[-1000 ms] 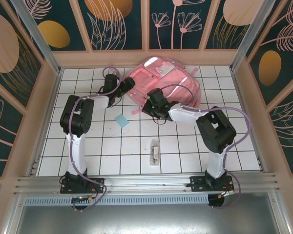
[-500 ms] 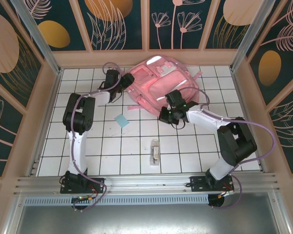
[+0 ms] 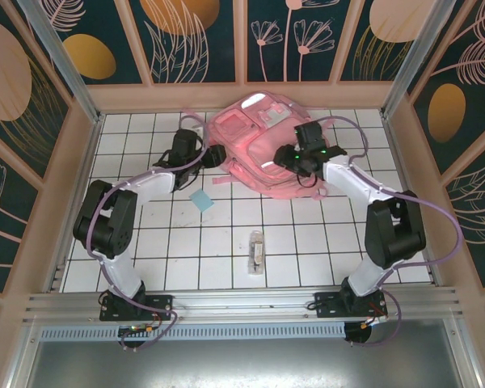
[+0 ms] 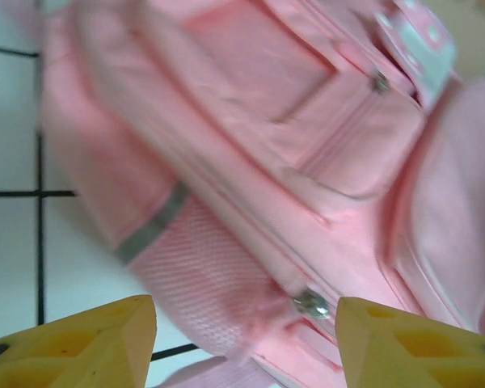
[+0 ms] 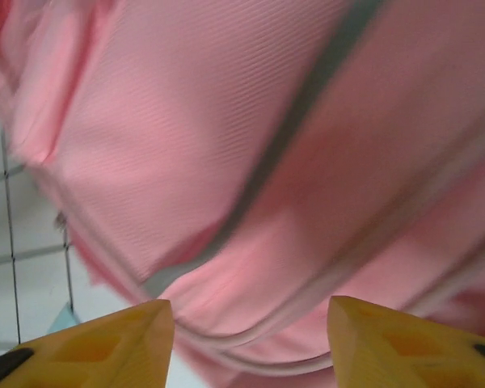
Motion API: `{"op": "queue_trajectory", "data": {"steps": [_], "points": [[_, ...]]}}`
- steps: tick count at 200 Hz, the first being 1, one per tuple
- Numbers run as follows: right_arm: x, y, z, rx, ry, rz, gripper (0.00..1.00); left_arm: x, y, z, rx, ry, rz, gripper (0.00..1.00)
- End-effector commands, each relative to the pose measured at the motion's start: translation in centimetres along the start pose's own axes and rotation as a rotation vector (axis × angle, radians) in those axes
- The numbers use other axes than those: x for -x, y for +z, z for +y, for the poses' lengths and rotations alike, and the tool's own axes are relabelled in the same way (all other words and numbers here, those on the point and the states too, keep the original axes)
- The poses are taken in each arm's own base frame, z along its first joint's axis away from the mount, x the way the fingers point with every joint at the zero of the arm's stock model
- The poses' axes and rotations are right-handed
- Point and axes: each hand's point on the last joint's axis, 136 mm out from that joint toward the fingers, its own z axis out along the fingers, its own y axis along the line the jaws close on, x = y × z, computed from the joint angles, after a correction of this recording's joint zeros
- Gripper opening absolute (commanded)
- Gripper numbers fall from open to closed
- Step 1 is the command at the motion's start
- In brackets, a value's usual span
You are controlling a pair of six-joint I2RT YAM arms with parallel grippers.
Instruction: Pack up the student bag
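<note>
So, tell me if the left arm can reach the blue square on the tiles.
Probably yes: the blue square lies uncovered beside that arm, clear of the student bag, and its fingers stand open.

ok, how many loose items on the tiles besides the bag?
2. A blue square lies just in front of the bag, off its left side. A clear packet lies further toward the near edge. The bag could hide others.

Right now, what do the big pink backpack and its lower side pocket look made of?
Large pink backpack: woven fabric, likely nylon or polyester, judging by the fine ribbed weave and slight sheen. Side pocket: pink mesh, with a dotted open texture.
</note>
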Motion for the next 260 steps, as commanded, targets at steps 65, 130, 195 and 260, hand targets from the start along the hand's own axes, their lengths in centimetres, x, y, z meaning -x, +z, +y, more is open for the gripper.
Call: {"op": "queue_trajectory", "data": {"steps": [65,130,195,260], "points": [[2.4,0.9,-6.5,0.01,0.158,-0.057,0.58,-5.2,4.0,1.4,0.05,0.355,0.259,0.42],[1.3,3.2,-8.7,-0.013,0.189,-0.004,0.58,-5.0,6.2,-0.1,-0.047,0.4,0.275,0.57],[-0.2,4.8,-8.8,0.021,0.223,0.046,0.58,-4.7,8.3,0.1,-0.049,0.433,0.288,0.13],[-2.3,6.9,-7.5,0.064,0.283,0.069,0.58,-5.9,-0.7,-4.5,-0.229,0.296,0.3,0.0]]}}
